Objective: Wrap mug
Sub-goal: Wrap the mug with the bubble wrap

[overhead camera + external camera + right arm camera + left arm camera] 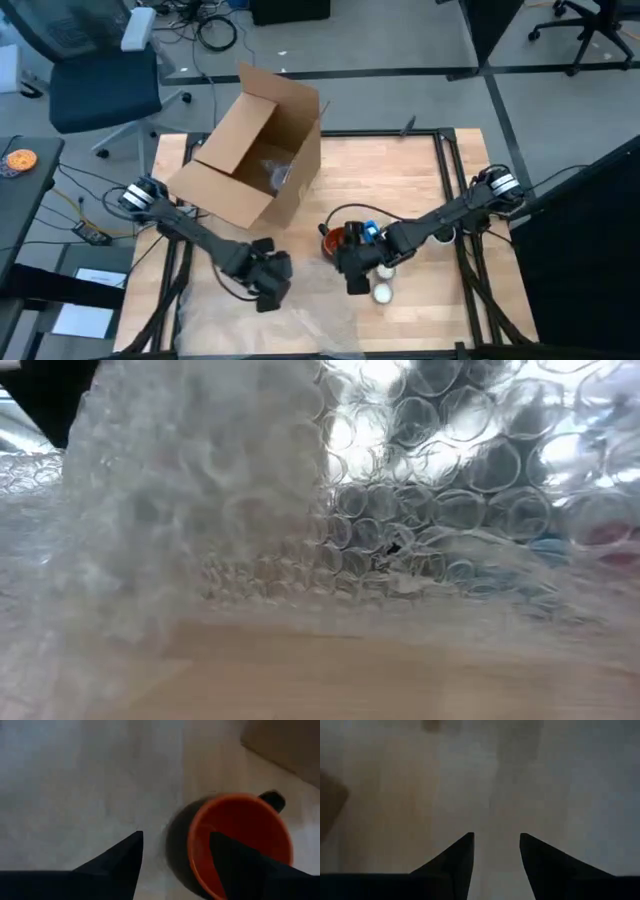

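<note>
The mug (240, 840) stands upright on the wooden table (400, 180), dark outside and orange inside, its small handle pointing away from the right gripper (175, 855). I judge it stiff, rather heavy for its size, smooth and breakable, so a hold over the rim wall or around the body seems safer than a hold on the handle. The bubble wrap (200, 510) lies at the table's near edge, in front of the mug; it looks light, soft and floppy, and an edge or corner is probably the best place to pinch it. The right gripper hangs above the mug with its jaws wide apart, one finger over the rim, holding nothing. The left gripper (495, 855) hovers low over the wrap, to the mug's left, jaws moderately open and empty. A cardboard box (250, 150) stands behind the mug, open.
</note>
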Robot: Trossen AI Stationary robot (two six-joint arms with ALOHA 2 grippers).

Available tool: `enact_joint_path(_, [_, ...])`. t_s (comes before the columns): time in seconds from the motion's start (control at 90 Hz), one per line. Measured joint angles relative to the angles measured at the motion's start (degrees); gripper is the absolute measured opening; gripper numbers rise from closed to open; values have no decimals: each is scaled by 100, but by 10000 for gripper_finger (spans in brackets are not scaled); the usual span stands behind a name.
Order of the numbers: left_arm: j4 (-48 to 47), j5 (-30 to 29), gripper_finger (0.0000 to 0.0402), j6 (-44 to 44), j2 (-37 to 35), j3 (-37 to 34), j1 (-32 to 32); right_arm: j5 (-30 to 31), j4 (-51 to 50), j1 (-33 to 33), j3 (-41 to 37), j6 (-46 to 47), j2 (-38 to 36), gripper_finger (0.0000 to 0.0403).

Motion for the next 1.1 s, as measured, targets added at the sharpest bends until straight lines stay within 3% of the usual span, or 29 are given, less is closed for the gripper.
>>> enact_joint_path(0.267, [1000, -548, 144, 371, 1055, 39, 639, -250, 274, -162, -290, -132, 2, 198])
enact_joint_path(0.533, [262, -788, 144, 922, 1062, 385, 1022, -414, -166, -532, -303, -470, 2, 170])
enact_joint_path(0.767, [-853, -585, 144, 1541, 484, 1154, 583, -1151, -297, -1029, -303, -842, 2, 87])
enact_joint_path(0.9, [-478, -658, 144, 1569, 425, 1166, 327, -1037, -333, -1198, -303, -1148, -21, 14])
enact_joint_path(1.1, [587, -739, 144, 1263, 642, 646, 258, -317, -987, -1163, 220, -1221, -66, 4])
